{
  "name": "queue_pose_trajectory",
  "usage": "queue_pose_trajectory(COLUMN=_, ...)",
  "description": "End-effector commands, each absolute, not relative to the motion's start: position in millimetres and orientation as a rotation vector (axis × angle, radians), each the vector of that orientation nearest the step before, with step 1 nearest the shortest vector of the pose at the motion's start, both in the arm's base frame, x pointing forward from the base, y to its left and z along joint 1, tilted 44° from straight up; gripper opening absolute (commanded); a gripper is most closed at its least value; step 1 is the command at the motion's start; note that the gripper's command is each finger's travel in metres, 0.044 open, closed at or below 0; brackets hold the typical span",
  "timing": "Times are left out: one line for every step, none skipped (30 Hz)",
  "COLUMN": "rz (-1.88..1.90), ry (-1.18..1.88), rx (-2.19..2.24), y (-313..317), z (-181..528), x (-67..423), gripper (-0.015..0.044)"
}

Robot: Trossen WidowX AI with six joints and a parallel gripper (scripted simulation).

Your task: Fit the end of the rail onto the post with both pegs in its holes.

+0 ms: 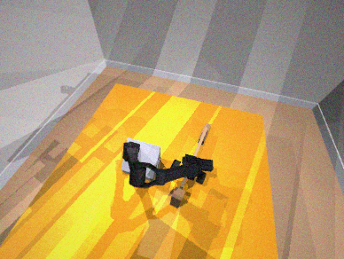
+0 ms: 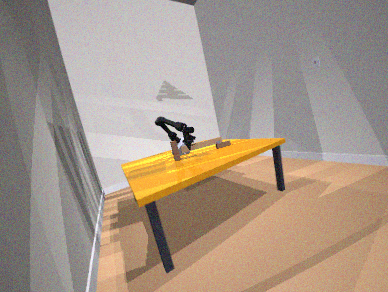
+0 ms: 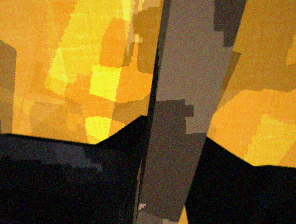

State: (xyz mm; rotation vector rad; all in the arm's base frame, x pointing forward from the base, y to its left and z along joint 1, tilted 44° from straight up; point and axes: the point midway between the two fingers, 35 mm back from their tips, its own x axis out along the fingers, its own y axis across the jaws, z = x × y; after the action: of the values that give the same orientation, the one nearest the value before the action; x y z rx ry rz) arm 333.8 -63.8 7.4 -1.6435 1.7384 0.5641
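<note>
The long wooden rail (image 1: 198, 150) (image 2: 206, 143) (image 3: 187, 65) runs away from the short wooden post (image 1: 178, 193) (image 2: 176, 151). My gripper (image 1: 188, 171) (image 2: 189, 144) (image 3: 161, 124) is shut on the rail, with one dark finger on each side of it in the wrist view. The low footboard block (image 2: 223, 145) is at the rail's far end; whether that end sits in the bracket is too small to tell. The rail's near end is close to the post. The pegs and holes cannot be made out, nor whether rail and post touch.
The arm's pale base plate (image 1: 150, 156) stands left of the rail in the top view. The arm (image 1: 166, 176) (image 2: 172, 124) reaches from it across the rail. The yellow-orange table (image 1: 248, 146) (image 2: 165, 185) carries patchy light and shadows.
</note>
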Motion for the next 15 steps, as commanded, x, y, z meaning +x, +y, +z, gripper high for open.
queue_pose_trajectory(rz=0.569, ry=1.734, rx=-1.644, y=-64.1, z=8.7, x=333.8, gripper=0.0000)
queue_pose_trajectory(rz=0.569, ry=1.734, rx=-1.644, y=-64.3, z=8.9, x=333.7, gripper=0.0000)
queue_pose_trajectory(rz=0.569, ry=1.734, rx=-1.644, y=-64.5, z=9.2, x=333.7, gripper=0.0000)
queue_pose_trajectory(rz=0.568, ry=1.734, rx=-1.644, y=-64.7, z=9.4, x=333.6, gripper=0.0000)
queue_pose_trajectory(rz=0.568, ry=1.734, rx=-1.644, y=-64.9, z=9.7, x=333.6, gripper=0.0000)
queue_pose_trajectory(rz=0.568, ry=1.734, rx=-1.644, y=-65.1, z=9.9, x=333.5, gripper=0.0000)
queue_pose_trajectory(rz=0.568, ry=1.734, rx=-1.644, y=-65.2, z=10.2, x=333.5, gripper=0.0000)
queue_pose_trajectory(rz=0.568, ry=1.734, rx=-1.644, y=-65.4, z=10.5, x=333.4, gripper=0.0000)
queue_pose_trajectory(rz=0.568, ry=1.734, rx=-1.644, y=-65.6, z=10.7, x=333.4, gripper=0.0000)
queue_pose_trajectory(rz=0.568, ry=1.734, rx=-1.644, y=-65.7, z=11.0, x=333.3, gripper=0.0000)
queue_pose_trajectory(rz=0.568, ry=1.734, rx=-1.644, y=-65.9, z=11.3, x=333.3, gripper=0.0000)
queue_pose_trajectory(rz=0.568, ry=1.734, rx=-1.644, y=-66.1, z=11.6, x=333.3, gripper=0.0000)
queue_pose_trajectory(rz=0.568, ry=1.734, rx=-1.644, y=-66.2, z=11.9, x=333.2, gripper=0.0000)
queue_pose_trajectory(rz=0.568, ry=1.734, rx=-1.644, y=-66.4, z=12.1, x=333.2, gripper=0.0000)
queue_pose_trajectory(rz=0.568, ry=1.734, rx=-1.644, y=-66.5, z=12.4, x=333.1, gripper=0.0000)
